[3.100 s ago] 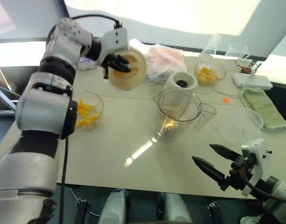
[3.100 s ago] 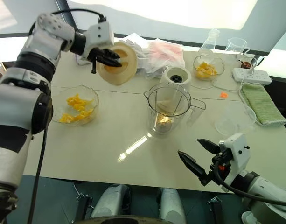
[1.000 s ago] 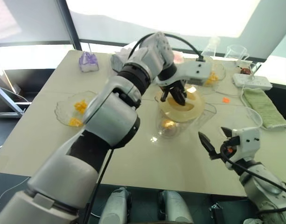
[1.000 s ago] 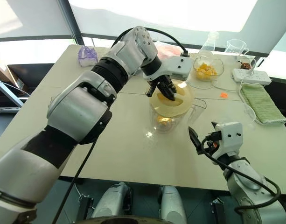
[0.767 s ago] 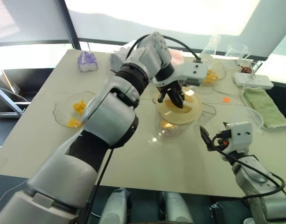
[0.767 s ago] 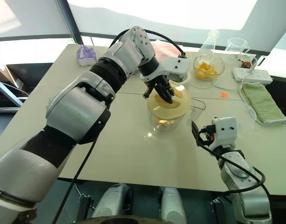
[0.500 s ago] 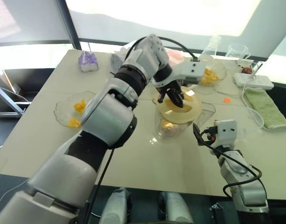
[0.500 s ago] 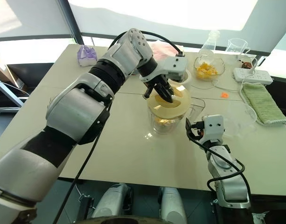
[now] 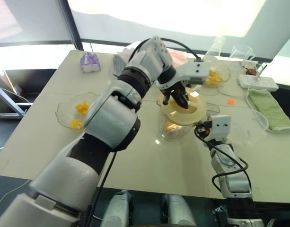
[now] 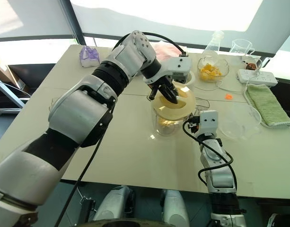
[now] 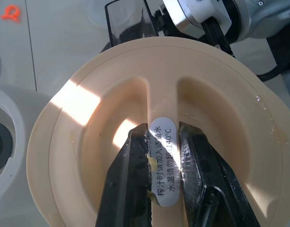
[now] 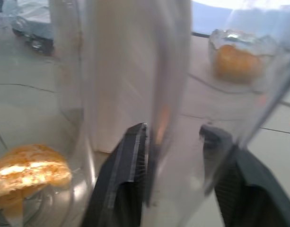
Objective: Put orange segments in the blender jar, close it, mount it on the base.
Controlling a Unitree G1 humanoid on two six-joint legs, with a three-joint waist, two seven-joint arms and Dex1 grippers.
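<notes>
Cream lid [image 11: 149, 123] sits on the blender jar [image 9: 175, 127], its centre ridge pinched between the left gripper [image 11: 163, 156] jaws. Right gripper [image 12: 175, 137] jaws straddle the jar's handle [image 12: 171, 85], partly closed; orange segments [image 12: 26, 170] lie inside the jar

The clear jar [image 10: 169, 120] stands upright at frame centre, orange segments [image 12: 29, 171] in its bottom, a cream lid on its mouth; the white base [image 10: 182, 75] sits just behind

Cluttered cream table [image 9: 135, 161], green towel [image 9: 269, 109]
</notes>
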